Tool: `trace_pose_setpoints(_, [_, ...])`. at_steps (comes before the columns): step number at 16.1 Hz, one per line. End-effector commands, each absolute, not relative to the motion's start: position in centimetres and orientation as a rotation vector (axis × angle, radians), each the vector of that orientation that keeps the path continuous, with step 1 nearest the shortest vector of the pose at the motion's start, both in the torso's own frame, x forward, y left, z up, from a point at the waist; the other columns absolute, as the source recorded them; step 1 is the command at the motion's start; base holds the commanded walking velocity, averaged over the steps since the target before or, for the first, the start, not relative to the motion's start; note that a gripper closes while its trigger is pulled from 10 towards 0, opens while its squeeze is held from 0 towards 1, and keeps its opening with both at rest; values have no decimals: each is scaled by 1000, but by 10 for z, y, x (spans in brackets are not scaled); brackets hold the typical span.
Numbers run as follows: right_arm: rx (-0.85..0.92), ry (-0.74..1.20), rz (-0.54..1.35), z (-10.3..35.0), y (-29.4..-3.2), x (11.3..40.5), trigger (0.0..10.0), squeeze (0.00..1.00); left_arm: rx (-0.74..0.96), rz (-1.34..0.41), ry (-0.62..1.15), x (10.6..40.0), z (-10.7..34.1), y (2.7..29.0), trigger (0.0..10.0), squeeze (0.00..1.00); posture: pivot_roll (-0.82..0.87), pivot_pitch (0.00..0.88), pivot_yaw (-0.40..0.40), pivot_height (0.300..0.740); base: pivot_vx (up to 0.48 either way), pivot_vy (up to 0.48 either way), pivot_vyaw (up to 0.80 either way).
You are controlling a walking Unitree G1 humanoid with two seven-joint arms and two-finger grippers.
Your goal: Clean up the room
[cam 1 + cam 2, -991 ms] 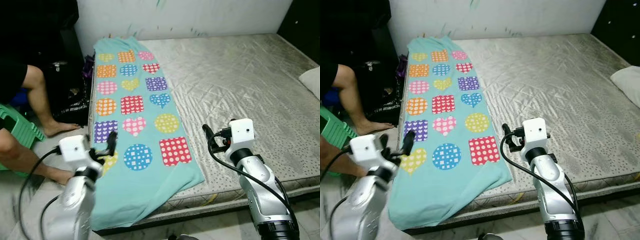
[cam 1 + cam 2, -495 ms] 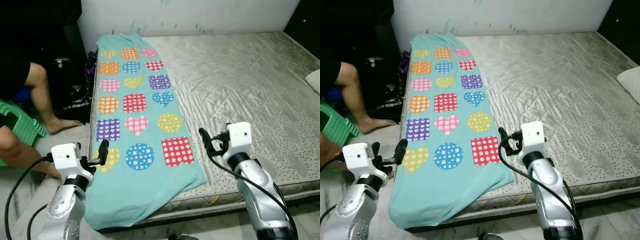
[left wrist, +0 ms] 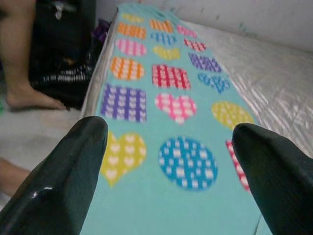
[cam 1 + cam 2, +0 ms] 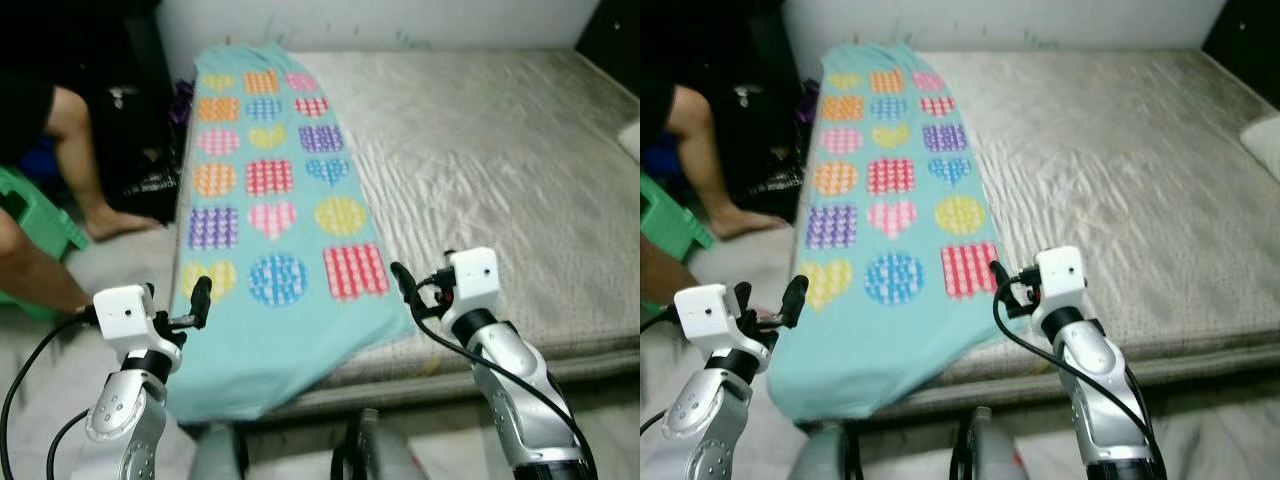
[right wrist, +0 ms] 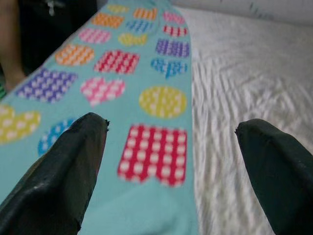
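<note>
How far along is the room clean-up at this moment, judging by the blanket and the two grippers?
The teal blanket lies spread flat along the mattress, its near end draped over the edge; whether that is tidied or awaiting folding cannot be told. In hand: the left gripper and right gripper are both open, holding nothing, raised near the blanket's near corners. A person's legs sit beside the bed.

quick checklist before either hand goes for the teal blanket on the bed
1. Left hand open: ok, fingers spread wide.
2. Right hand open: ok, fingers spread wide.
3. Both hands carry nothing: ok.
4. Teal blanket within sight: ok, it lies flat along the left side of the mattress, near end hanging over the edge.
5. Person's leg apart from the blanket: ok, it stands beside the bed on the robot's left.
6. Hands touching the blanket: no.
</note>
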State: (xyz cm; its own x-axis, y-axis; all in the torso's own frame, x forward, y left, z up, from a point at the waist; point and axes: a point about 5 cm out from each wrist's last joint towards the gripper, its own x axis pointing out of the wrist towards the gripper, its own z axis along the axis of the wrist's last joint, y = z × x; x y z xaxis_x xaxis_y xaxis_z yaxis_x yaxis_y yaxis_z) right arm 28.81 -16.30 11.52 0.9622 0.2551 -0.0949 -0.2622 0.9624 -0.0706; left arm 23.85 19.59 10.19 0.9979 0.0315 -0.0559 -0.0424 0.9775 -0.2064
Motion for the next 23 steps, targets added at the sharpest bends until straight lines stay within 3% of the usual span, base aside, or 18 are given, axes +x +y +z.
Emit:
trace_pose_setpoints(1, [-83, 91, 268, 116, -164, 286, 10000, 0, -201, 49, 59, 236, 102, 197, 10000, 0, -71, 183, -52, 583, 0, 0, 0])
trace_pose_setpoints(9, [-108, 72, 274, 122, -168, 295, 10000, 0, -211, 62, 20, 242, 109, 195, 10000, 0, -74, 181, -55, 583, 0, 0, 0])
trace_pose_setpoints(14, [-109, 73, 288, 121, -166, 293, 10000, 0, -215, 56, 16, 243, 111, 190, 10000, 0, -77, 182, -52, 533, 0, 0, 0])
trace_pose_setpoints(19, [-134, 61, 306, 123, -165, 296, 10000, 0, -236, 28, -4, 243, 114, 187, 10000, 0, -78, 185, -55, 533, 0, 0, 0])
trace_pose_setpoints(23, [-138, 58, 314, 123, -163, 294, 10000, 0, -246, 21, 0, 244, 113, 184, 10000, 0, -82, 196, -54, 533, 0, 0, 756])
